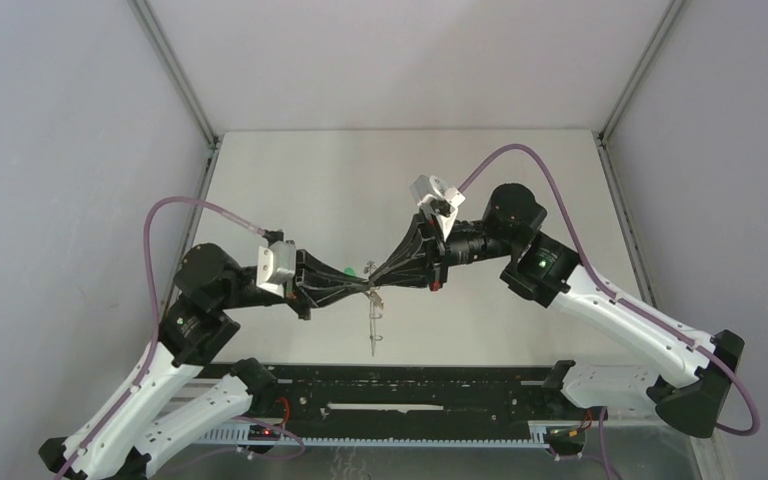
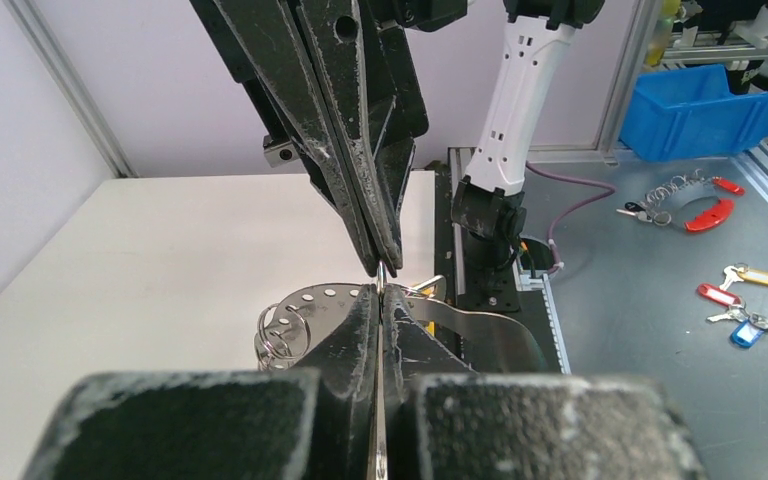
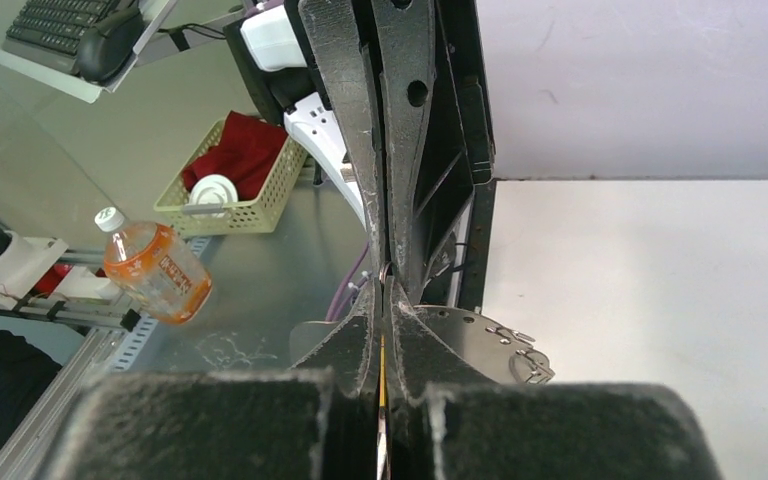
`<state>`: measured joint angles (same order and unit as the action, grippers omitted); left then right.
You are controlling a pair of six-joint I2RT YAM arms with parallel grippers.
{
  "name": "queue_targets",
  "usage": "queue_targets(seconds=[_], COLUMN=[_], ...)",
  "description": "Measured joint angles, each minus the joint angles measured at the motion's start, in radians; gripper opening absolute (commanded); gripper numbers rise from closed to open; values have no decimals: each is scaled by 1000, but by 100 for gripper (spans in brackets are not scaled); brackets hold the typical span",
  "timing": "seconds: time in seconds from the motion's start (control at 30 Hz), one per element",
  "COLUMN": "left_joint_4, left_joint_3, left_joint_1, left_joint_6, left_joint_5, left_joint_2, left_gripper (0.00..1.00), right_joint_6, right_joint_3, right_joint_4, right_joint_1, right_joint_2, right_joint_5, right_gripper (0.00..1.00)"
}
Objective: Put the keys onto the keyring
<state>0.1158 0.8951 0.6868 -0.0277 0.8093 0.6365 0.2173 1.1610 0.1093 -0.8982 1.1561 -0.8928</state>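
White-black arms, purple cables

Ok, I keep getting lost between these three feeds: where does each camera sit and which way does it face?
Top external: above and behind the left arm and right arm, looking down on the table; jaws tip to tip.
Left wrist: on the left arm, looking along its own shut jaws at the right jaws.
Right wrist: mirrored, own shut jaws facing the left jaws.
Shared: both wrist views show the keyring.
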Motion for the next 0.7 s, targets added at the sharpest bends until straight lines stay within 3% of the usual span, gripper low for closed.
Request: queue_targets(seconds=[0.1,0.17,0.2,0.27,0.33,0.47,0.7], left_joint_4=[1,6,14,33,80,198,323], left_joint_3=[0,0,0,0,0,10,18], left_joint_1=[0,0,0,0,0,0,0], left_joint_6=[1,8,19,47,90,183,273], left_joint_5=[0,-2,-5,-10,-19,-18,-13], left_joint_2=[-5,-5,-4,-4,-2,21,60], left_gripper=[1,7,15,41,51,53,43], right_joint_6=[-8,-24,-38,-75,-103,-175,-292], right_joint_3=[34,60,79,113,142,230,458], right_joint_4=[-55,-112,-159,-248,-329,-526,-872], right_joint_1=[-5,-8,-13,-22,-38,-71,-171], right_joint_2=[10,13,15,18,19,33,159], right_joint_5=[5,19,33,73,105,193,365], right_gripper=[0,0,0,0,0,0,0])
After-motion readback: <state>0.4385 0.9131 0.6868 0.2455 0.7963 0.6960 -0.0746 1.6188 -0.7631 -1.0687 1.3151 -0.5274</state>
